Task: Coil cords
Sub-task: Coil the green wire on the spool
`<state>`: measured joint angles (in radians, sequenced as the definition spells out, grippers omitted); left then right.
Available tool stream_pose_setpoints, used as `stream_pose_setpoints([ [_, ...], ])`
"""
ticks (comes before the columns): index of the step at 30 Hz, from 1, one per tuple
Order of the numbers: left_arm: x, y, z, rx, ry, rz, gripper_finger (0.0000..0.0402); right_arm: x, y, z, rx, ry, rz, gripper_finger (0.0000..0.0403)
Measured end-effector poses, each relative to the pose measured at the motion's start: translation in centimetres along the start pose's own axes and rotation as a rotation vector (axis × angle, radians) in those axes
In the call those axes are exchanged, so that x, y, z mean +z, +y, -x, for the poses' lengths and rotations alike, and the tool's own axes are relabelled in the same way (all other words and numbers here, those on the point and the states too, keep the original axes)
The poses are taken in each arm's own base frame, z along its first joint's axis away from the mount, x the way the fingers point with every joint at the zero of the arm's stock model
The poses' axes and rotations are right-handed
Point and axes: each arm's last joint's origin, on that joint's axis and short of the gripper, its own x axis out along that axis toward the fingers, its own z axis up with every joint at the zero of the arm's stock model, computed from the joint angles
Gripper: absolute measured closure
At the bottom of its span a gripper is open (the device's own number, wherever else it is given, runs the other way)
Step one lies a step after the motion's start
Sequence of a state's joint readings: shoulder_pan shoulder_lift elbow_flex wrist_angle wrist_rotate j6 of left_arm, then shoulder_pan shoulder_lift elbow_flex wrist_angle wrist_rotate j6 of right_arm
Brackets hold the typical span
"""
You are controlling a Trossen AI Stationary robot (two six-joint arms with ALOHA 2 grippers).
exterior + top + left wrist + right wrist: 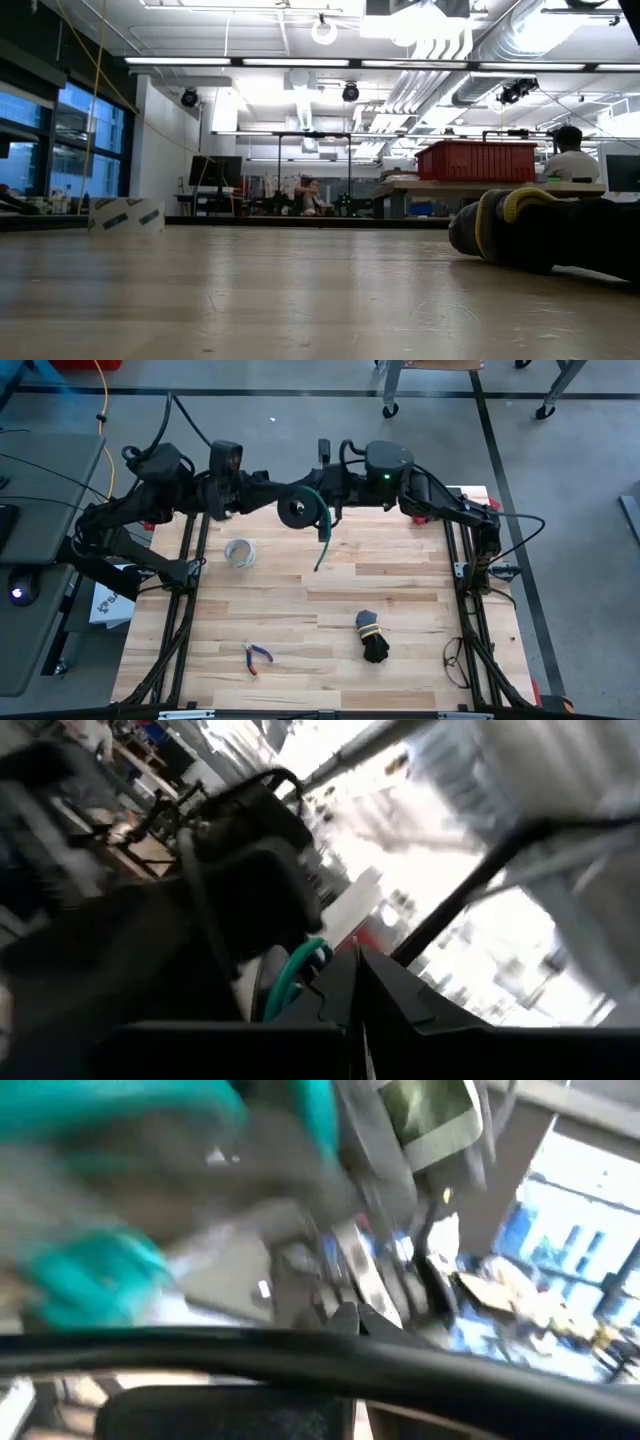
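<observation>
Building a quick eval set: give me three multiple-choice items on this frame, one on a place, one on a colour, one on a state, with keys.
1. Where is the dark green cord coil?
A. Held up between the two arms at the table's far edge
B. Flat beside the pliers
C. On the floor

2. What colour is the tie on the black cord bundle?
A. Red
B. Yellow
C. White

3. How does the coil's loose tail lie?
A. Fully wound in
B. Hanging free toward the table
C. Knotted to the pale ring

Key: 1 A, the high view shows the coil between the left gripper and right gripper. 2 B, a yellow band wraps the bundle. 3 B, a thin green tail trails from the coil down over the wooden table, apart from the pale ring and pliers.
</observation>
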<state>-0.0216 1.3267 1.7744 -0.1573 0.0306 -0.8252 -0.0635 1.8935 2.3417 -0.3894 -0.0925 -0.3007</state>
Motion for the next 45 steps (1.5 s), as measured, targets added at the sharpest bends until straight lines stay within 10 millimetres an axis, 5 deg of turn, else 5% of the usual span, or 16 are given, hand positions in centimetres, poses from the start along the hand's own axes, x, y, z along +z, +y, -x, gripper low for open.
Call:
stream_pose_setpoints([
  [21, -0.7, 1.4, 6.5, 0.408, 0.343, -0.631, 0.0395, -6.9, -5.0, 3.0, -0.009, 0.601, -0.051, 0.0403],
  [28, -2.2, 3.8, 7.1, 0.661, 0.580, -0.844, 0.0394, -5.9, -6.6, 6.1, -0.054, 0.653, -0.097, 0.0403],
  [35, -5.4, 7.4, 5.9, 0.724, 0.832, -0.959, 0.0399, -6.1, -5.1, 8.1, 0.061, 0.792, -0.281, 0.0402],
  [40, -8.8, 11.1, 5.3, 0.718, 0.898, -0.963, 0.0400, -8.1, -2.8, 5.8, 0.149, 0.906, -0.306, 0.0402],
  [45, -11.0, 13.0, 4.9, 0.620, 0.772, -0.855, 0.0400, -11.2, -1.0, 1.6, 0.227, 0.904, -0.241, 0.0402],
])
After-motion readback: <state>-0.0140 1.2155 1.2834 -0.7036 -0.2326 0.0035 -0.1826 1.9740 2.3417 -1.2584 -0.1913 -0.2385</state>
